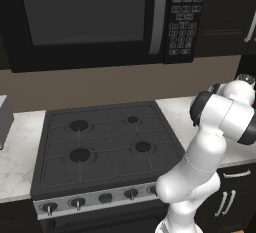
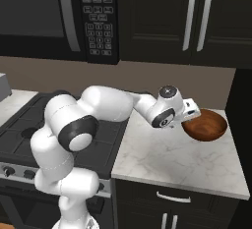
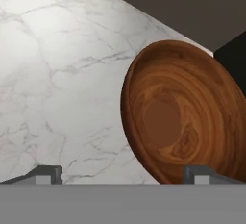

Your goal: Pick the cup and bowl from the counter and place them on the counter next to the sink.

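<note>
One reddish-brown bowl (image 2: 205, 125) sits upright on the white marble counter (image 2: 167, 161), toward the back right corner of the slab near the brown wall (image 2: 147, 78) and close to the counter's right edge. In the hand view the bowl (image 3: 180, 117) shows a wood-grain inside with a flat round bottom, and the counter (image 3: 57, 74) spreads bare to its left. Just beside the bowl's near-left rim hangs the gripper (image 2: 189, 114), with its two finger tips (image 3: 48, 174) standing wide apart and nothing between them; one tip lies over bare marble, the other in front of the bowl's lower rim. Whether that tip touches the bowl cannot be told. Left of the counter lies the black stovetop (image 1: 107, 144) with four burners, under a dark microwave (image 1: 100, 17). Dark cabinets (image 2: 197, 21) hang above the bowl.
</note>
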Controlling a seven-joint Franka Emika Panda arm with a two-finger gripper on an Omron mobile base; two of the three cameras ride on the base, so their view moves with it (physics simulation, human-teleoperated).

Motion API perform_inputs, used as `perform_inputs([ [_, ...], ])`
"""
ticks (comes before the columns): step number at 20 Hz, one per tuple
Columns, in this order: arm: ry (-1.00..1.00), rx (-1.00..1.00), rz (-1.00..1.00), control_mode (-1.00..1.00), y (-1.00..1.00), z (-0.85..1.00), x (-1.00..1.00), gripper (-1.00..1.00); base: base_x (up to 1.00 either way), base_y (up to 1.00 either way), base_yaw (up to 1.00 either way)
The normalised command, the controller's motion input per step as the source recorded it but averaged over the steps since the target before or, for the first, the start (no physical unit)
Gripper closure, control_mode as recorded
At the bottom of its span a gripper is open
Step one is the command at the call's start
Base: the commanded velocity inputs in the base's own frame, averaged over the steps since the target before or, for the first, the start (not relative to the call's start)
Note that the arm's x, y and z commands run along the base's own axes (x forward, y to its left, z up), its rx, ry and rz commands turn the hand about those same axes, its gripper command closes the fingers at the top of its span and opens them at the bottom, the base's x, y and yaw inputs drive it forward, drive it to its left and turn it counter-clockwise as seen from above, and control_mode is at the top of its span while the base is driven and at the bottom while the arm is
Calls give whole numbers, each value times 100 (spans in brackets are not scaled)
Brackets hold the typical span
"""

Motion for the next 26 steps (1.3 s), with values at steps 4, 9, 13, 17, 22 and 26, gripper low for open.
perform_inputs([
  [4, 9, -1, 0, -100, 0, 0, 10, -100, 0, 0, 0],
  [9, 0, 0, 0, -100, 0, -15, 1, -100, 0, 0, 0],
  [13, 0, 0, 0, -100, 0, -39, 10, -100, 0, 0, 0],
  [17, 0, 0, 0, -100, 0, -28, 19, -100, 0, 0, 0],
  [22, 1, 0, 0, -100, 0, -5, 42, -100, 0, 0, 0],
  [26, 3, 0, 0, -100, -1, 12, 37, -100, 0, 0, 0],
])
